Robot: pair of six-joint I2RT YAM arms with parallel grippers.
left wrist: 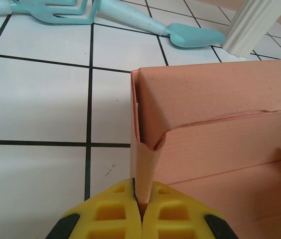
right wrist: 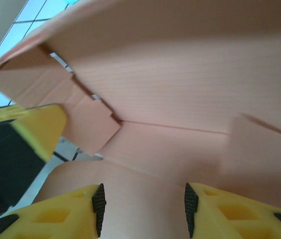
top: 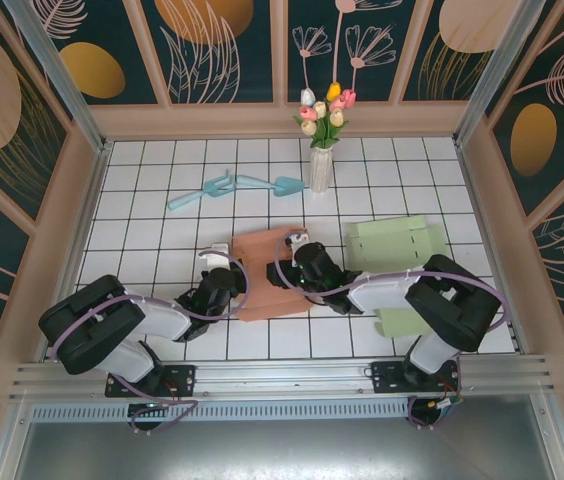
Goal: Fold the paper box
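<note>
Paper box [top: 267, 272] sits frame centre on the tiled surface [top: 162, 170]. Left end effector [left wrist: 141, 201] is pinched tight on its left wall: anchor there. Right end effector [right wrist: 144, 209] is half-spread and empty inside the box. Push the panel along its crease, slowly.

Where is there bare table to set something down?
Bare tiles: left side, between wall, rake and box; far right corner, between vase and green sheet. Crowded: the centre, where left tool and right tool crowd the box, and the near edge under the arms.
</note>
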